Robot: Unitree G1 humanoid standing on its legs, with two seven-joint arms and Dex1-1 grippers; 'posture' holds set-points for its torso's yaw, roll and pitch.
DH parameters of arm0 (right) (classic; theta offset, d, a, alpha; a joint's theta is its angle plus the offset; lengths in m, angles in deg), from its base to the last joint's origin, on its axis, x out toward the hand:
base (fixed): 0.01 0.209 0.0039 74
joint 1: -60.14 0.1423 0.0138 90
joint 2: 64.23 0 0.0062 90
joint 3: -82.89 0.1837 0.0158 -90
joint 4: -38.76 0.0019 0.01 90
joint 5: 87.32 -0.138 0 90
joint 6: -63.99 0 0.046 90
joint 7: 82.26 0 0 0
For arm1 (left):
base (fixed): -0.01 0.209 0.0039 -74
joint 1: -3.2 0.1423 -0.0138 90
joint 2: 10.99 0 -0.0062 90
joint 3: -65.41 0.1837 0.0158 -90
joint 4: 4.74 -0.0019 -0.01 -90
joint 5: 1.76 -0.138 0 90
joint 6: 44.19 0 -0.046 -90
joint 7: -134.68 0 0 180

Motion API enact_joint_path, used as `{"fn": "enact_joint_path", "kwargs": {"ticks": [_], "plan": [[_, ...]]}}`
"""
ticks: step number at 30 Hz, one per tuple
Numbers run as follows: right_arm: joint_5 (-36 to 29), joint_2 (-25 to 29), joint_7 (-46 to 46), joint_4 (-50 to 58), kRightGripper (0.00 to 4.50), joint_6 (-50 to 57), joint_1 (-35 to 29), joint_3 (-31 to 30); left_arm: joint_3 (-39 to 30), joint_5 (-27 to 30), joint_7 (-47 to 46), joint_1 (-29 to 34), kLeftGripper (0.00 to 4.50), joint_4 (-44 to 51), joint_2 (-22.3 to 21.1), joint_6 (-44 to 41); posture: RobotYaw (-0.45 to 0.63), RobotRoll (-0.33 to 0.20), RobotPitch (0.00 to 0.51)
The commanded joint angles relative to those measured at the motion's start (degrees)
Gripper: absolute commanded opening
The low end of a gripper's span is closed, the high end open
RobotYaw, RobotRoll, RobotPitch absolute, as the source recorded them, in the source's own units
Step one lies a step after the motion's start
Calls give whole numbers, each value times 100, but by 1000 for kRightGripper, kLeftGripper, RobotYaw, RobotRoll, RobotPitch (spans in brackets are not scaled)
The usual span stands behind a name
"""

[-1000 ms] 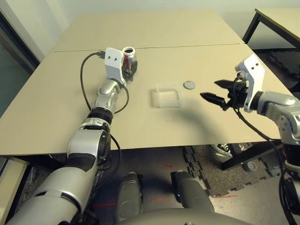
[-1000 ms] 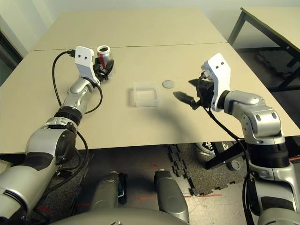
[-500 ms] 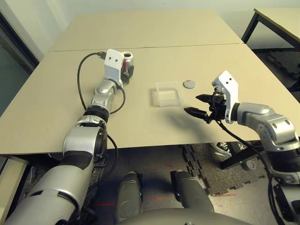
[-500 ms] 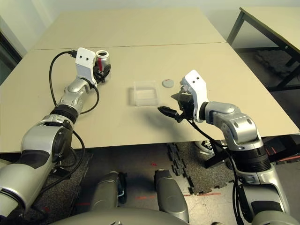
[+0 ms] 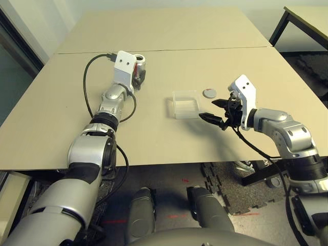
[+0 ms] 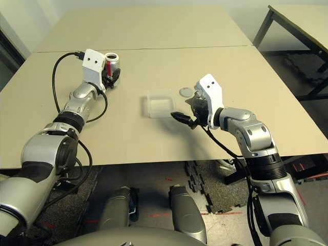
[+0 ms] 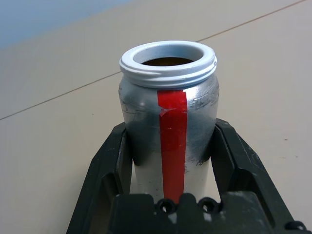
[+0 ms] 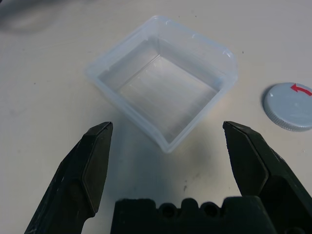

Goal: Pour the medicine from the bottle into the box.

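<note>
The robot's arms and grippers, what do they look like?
Both arms are shiny silver with black rings at the joints. Each gripper, left and right, has two black, tapering jaws. White plates with dark dots sit behind them, and black cables loop alongside.

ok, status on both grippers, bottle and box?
Left gripper: shut on the uncapped bottle, upright. Right gripper: open, empty, near the box. Box empty; cap lies beside it. Nothing visible blocking the box's open top.

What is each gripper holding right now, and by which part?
The left gripper holds the open bottle by its sides, below the threaded neck, one finger on each side. The right gripper is open and holds nothing.
</note>
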Motion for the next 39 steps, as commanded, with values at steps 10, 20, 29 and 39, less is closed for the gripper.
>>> {"fn": "enact_joint_path", "kwargs": {"ticks": [10,20,29,39], "plan": [[6,166,156,282,4500,155,-100,-85,319,-403,279,-117,2468,-44,-125,180,-189,0,119],[-44,179,140,532,4500,297,-242,-73,897,-950,618,-280,2468,-44,-331,551,-187,0,146],[-48,172,120,534,4500,356,-337,-2,2561,-2633,753,-944,2468,191,-748,1973,-174,0,152],[39,-198,14,120,4500,54,-155,-101,4901,-5145,-288,-2081,2468,225,-515,2883,-166,0,143]]}}
